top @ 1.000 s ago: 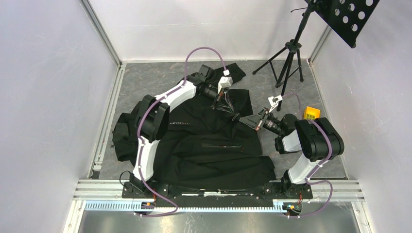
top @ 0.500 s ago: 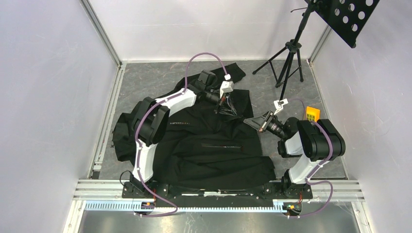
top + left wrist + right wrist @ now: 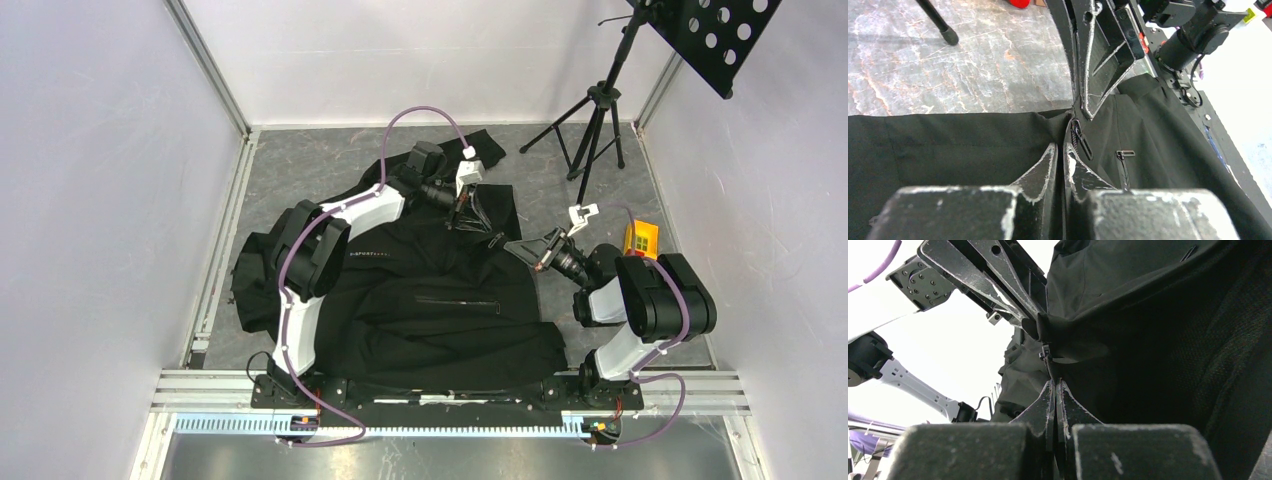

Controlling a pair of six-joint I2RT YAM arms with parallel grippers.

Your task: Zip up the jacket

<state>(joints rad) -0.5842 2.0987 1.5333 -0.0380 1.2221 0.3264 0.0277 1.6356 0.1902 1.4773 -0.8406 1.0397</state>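
We read the left gripper (image 3: 1060,150) as pressed together on a fold of the jacket (image 3: 440,300) just beside its front zipper. The zipper slider (image 3: 1077,136) sits at 1 o'clock from the tips. The right gripper (image 3: 1054,385) is likewise pinched on the fabric edge. In the top view the two meet at the jacket's right side, and the jacket sprawls over the middle of the table. We judge two risks. The thin fabric may slip out of either pinch under tension. Slack cloth may also jam the slider if the edges are not held taut and aligned.
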